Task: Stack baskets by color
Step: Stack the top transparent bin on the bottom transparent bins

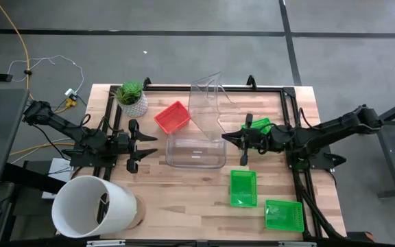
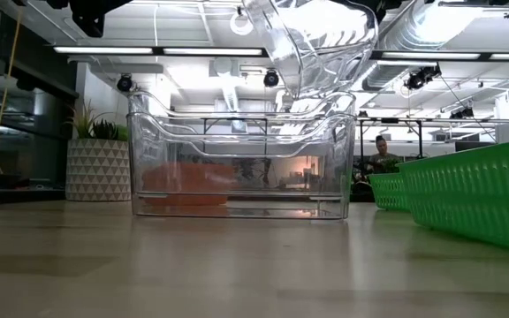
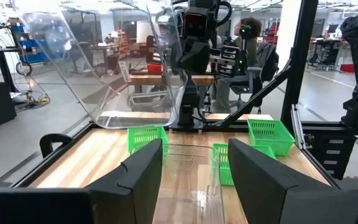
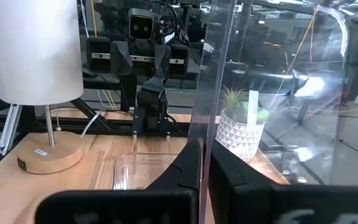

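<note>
A clear basket hangs tilted above the second clear basket on the tabletop, its wall clenched in the right gripper jaws. Beside that lower basket, the left gripper waits, jaws released.

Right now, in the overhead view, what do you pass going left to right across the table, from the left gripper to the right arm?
left gripper → red basket → clear basket on the table → right gripper, shut on the rim of the lifted clear basket → green basket behind the right arm
</note>
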Robot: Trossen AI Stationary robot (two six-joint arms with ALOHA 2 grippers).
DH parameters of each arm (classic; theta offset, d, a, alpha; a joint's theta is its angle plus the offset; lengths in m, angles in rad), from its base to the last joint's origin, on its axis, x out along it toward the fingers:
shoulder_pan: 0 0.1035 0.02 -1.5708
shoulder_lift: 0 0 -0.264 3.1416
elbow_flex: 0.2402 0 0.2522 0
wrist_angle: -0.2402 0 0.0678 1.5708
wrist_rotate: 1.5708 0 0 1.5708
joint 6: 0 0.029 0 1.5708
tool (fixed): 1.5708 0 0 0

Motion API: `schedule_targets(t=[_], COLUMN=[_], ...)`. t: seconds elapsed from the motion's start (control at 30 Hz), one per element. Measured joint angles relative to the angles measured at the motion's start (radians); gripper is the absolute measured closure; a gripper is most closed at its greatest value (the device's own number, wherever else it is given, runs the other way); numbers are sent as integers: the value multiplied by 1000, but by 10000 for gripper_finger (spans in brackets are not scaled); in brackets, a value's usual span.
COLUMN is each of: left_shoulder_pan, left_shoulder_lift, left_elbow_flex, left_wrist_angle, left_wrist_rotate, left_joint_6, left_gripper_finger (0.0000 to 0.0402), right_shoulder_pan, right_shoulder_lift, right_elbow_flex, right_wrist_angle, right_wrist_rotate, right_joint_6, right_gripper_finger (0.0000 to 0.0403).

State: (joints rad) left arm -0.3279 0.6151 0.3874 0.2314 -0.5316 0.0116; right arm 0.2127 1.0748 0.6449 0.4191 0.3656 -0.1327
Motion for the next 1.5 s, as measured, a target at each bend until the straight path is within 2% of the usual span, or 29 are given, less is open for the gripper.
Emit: schedule_targets(t=[0.13, 0.27, 0.37, 0.5, 0.7, 0.87, 1.03, 1.5], left_shoulder_pan=[0, 0, 0, 0, 0, 0, 0, 0], left_shoulder_lift=[0, 0, 0, 0, 0, 0, 0, 0], left_elbow_flex=[0, 0, 0, 0, 0, 0, 0, 0], left_wrist_angle=[0, 1, 1, 0, -3, -3, -3, -3], left_wrist_rotate=[-1, -4, -4, -12, -12, -12, -12, -12], left_joint_6=[0, 0, 0, 0, 0, 0, 0, 0], left_gripper_finger=[230, 230, 230, 230, 230, 230, 230, 230], right_shoulder_pan=[4, 35, 59, 66, 70, 69, 69, 68], right_shoulder_lift=[5, 56, 136, 267, 459, 568, 616, 616], right_elbow_flex=[10, 110, 227, 400, 643, 780, 847, 851], right_wrist_angle=[-5, -106, -232, -428, -796, -1006, -1124, -1223], right_wrist_rotate=[-4, 44, 80, 68, 64, 79, 74, -26], right_joint_6=[34, 19, -7, -2, 69, 134, 191, 320], right_gripper_finger=[403, 403, 403, 403, 403, 403, 403, 402])
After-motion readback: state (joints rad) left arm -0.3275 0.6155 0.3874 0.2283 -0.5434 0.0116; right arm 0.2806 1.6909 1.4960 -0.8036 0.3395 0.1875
